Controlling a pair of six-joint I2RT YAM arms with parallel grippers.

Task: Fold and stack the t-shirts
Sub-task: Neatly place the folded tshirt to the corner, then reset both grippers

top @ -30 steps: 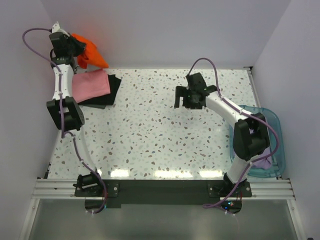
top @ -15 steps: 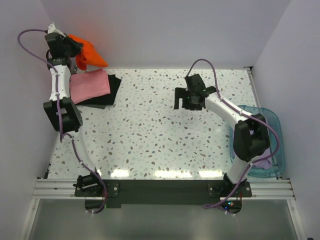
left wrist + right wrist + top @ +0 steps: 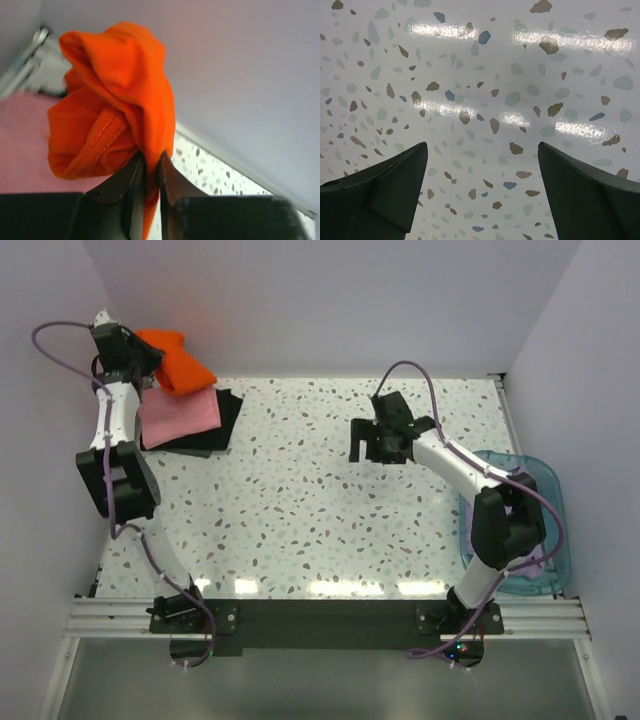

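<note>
The speckled tabletop (image 3: 330,510) stretches away to the right of the pink t-shirt (image 3: 180,412). Far to that shirt's right sits the translucent blue basket (image 3: 555,500), with a scrap of pale lavender t-shirt (image 3: 528,562) showing inside. The black t-shirt (image 3: 225,425) lies folded directly under the pink one and peeps out on its right. Just behind the pink shirt, off the tabletop, hangs the orange-red t-shirt (image 3: 120,95). It is folded into a flat packet and pinched in my left claw (image 3: 150,160), jaws almost closed on one thin fold. My right claw (image 3: 482,190) hovers well right of the pink shirt, spread wide, gripping nothing.

My biggest worry is that this packet lands on the pink shirt as a crumpled heap, because I hold it by one fold only. Next, that thin pinch could slip and drop the cloth behind the pink shirt, against the wall. Least, a low pass could drag the pink shirt askew on the black.
</note>
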